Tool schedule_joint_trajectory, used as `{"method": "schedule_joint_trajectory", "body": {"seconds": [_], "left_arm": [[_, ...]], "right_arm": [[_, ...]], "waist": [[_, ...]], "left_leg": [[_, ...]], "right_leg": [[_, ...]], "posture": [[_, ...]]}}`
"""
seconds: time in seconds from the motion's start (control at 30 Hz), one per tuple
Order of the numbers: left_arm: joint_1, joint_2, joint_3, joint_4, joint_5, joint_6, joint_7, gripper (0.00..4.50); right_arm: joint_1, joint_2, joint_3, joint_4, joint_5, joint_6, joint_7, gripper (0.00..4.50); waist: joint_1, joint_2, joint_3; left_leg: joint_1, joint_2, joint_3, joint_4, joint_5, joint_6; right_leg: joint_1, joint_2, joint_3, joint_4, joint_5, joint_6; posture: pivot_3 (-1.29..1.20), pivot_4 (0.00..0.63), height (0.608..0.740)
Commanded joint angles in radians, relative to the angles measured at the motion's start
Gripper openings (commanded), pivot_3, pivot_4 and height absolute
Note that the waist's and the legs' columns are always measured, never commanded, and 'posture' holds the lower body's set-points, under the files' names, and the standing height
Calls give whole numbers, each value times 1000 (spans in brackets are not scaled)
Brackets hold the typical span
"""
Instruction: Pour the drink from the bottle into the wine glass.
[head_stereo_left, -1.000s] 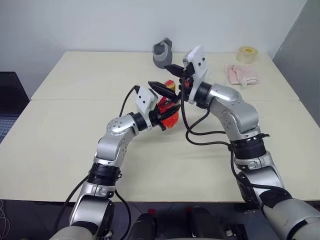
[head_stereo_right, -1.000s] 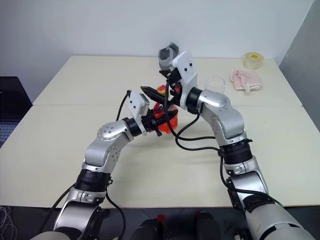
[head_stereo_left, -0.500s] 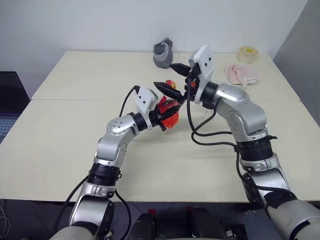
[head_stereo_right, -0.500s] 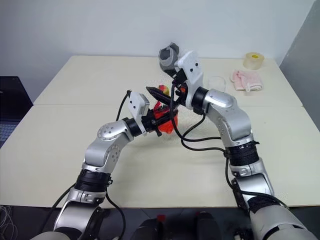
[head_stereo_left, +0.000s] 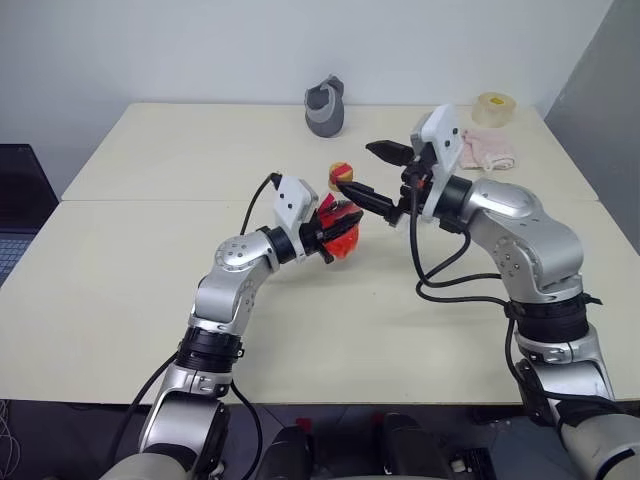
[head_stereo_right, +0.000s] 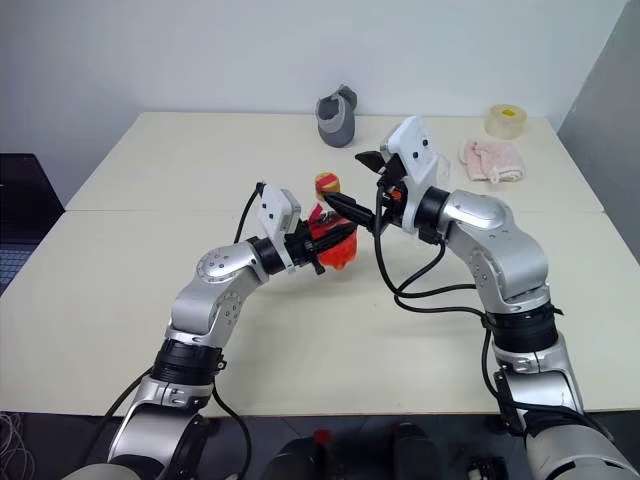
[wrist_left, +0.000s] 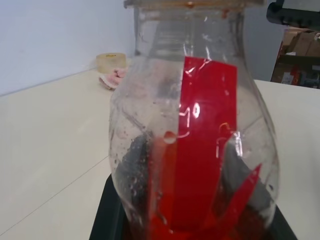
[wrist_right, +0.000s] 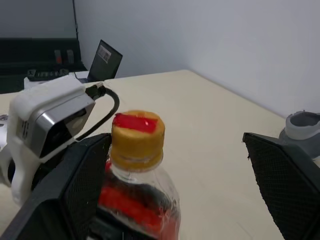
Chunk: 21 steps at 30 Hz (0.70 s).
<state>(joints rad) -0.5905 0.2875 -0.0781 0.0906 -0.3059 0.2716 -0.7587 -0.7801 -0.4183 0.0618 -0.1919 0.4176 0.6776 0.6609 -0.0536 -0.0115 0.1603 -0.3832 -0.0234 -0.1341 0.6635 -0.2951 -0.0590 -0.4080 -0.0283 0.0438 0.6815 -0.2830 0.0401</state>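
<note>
The bottle (head_stereo_left: 338, 228), clear with a red label and a yellow cap (head_stereo_left: 341, 175), stands upright well above the table with my left gripper (head_stereo_left: 330, 222) shut on its round body. In the left wrist view the bottle (wrist_left: 192, 135) sits between the fingers, and the red drink (wrist_left: 200, 227) lies low inside. My right gripper (head_stereo_left: 372, 175) hangs open just right of the cap, level with it and not touching. In the right wrist view the cap (wrist_right: 137, 132) stands beside one finger (wrist_right: 85, 185). The wine glass is hidden behind my right arm.
A grey holder (head_stereo_left: 325, 105) stands at the table's far edge. A tape roll (head_stereo_left: 490, 108) and a pink cloth (head_stereo_left: 485, 148) lie at the far right. A laptop (head_stereo_left: 15, 200) sits off the left edge. A seam (head_stereo_left: 150, 200) crosses the table.
My right gripper has drawn away to the right from around the cap, staying open. The left gripper and the bottle have kept still.
</note>
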Motion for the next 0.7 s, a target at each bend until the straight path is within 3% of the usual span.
{"method": "schedule_joint_trajectory", "body": {"seconds": [0.03, 0.37, 0.7], "left_arm": [[-11, -2, 13, -33, -9, -38, -10, 1033], [-15, -3, 15, -24, -7, -42, -12, 1033], [-13, -6, 15, -32, -7, -37, -6, 1033]], "right_arm": [[1, -30, -45, -32, 23, 17, 8, 4500], [-19, 27, -46, -80, 165, 112, 37, 4500], [-96, 136, -16, 3, 136, 79, -33, 4500]], "waist": [[1, 0, 0], [0, 0, 0], [-1, 0, 0]], "left_leg": [[0, 0, 0, 0, 0, 0], [0, 0, 0, 0, 0, 0], [0, 0, 0, 0, 0, 0]], "right_leg": [[0, 0, 0, 0, 0, 0], [0, 0, 0, 0, 0, 0], [0, 0, 0, 0, 0, 0]], "posture": [[0, 150, 740], [0, 150, 740], [0, 150, 740]]}}
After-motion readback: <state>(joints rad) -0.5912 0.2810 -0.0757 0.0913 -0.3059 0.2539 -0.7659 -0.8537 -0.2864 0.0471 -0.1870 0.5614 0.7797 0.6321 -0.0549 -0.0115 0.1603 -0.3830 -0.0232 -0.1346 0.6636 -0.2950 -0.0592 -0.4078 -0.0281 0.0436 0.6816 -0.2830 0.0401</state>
